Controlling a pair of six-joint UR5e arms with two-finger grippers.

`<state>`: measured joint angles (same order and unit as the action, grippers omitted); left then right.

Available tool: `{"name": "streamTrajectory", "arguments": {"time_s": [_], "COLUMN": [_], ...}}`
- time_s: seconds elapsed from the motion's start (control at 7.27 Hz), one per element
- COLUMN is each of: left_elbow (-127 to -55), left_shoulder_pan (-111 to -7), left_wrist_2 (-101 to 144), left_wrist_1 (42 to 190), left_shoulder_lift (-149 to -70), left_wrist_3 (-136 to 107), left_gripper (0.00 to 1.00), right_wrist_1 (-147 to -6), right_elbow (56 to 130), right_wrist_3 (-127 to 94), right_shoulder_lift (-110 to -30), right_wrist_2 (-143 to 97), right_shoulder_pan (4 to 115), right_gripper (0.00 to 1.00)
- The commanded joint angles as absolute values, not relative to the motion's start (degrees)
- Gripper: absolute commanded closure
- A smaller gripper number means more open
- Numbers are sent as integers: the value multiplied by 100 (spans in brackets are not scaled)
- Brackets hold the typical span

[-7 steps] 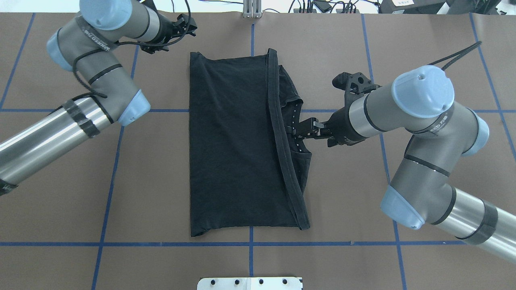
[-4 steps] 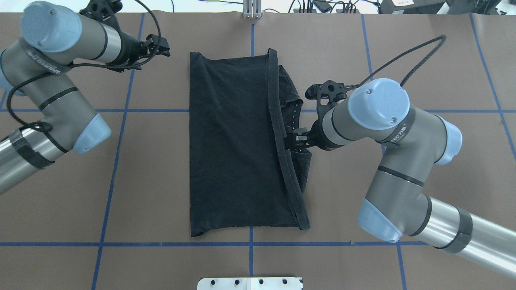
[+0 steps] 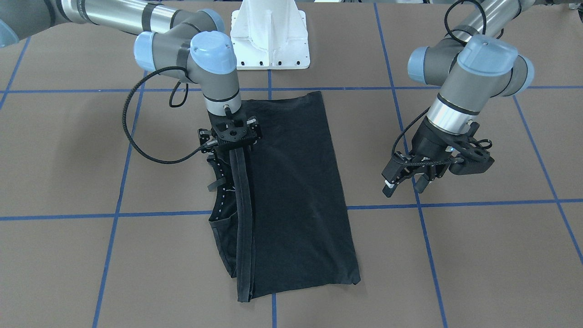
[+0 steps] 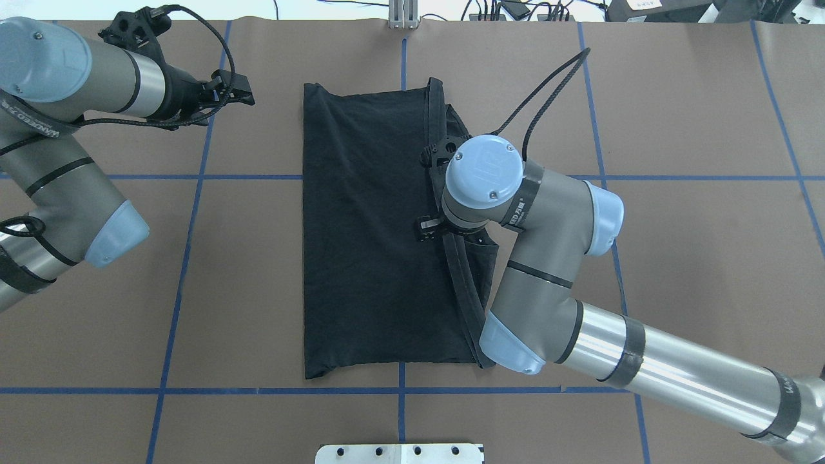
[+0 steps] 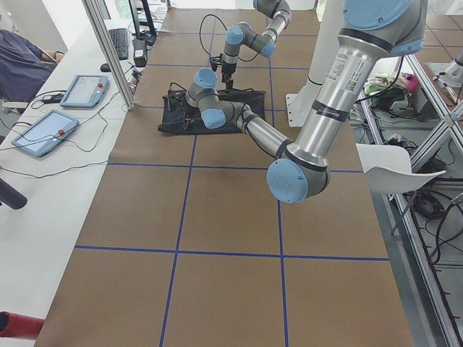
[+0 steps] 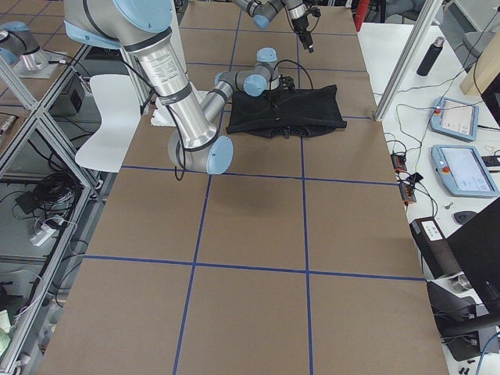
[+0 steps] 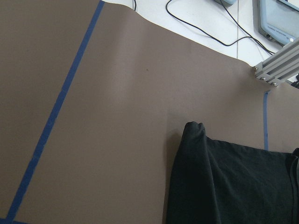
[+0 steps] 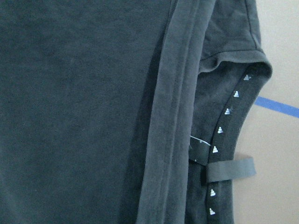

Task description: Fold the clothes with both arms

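Observation:
The black T-shirt (image 4: 367,225) lies flat on the brown table as a long folded rectangle, plain side up (image 3: 291,191). A doubled hem strip (image 8: 173,116) runs along one edge. Beside it the collar (image 8: 224,116) with small white marks and a loose tag peeks out. My right gripper (image 3: 233,136) points straight down over that hem strip near the collar. Its fingers are open. My left gripper (image 3: 404,186) hovers open and empty off the shirt's far corner (image 4: 248,90). The left wrist view shows that corner (image 7: 196,135).
The white bolted pedestal (image 3: 268,32) stands at the table's robot side. Blue tape lines (image 4: 193,258) grid the brown surface. An aluminium post (image 4: 403,13) rises at the far edge. Tablets (image 5: 43,130) and cables lie on a side bench, where a person (image 5: 22,61) sits.
My right arm has swung in from the shirt's right side until its wrist is over the hem strip, pointing down. My left arm has drawn back leftward, away from the shirt's far corner.

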<state>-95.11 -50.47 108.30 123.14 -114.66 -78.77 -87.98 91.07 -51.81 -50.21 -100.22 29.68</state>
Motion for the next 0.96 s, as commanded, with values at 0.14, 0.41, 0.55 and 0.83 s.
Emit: {"name": "streamTrajectory", "arguments": {"time_s": [0.14,0.41,0.55,0.83], "left_elbow": [-9519,-9510,-9518,-9519], "left_shoulder_pan": [-5027,-5019,-5019,-5010], "left_wrist_2": [10837,10837,10837,10837], "left_wrist_1": [12313,12313,12313,12313], "left_shoulder_lift": [-11470,-11470,-11478,-11522], "left_wrist_3": [-7901,-7910,-7919,-7945], "left_gripper": [0,0,0,0], "right_wrist_1": [-8824,-8833,-8833,-8885], "right_elbow": [8605,8412,8359,8332], "right_wrist_3": [-4975,-4966,-4914,-4739], "right_shoulder_lift": [-4887,-4896,-4896,-4939], "right_wrist_2": [-10019,-10055,-10063,-10116], "right_shoulder_pan": [2962,2971,3006,3119], "right_gripper": [0,0,0,0]}}
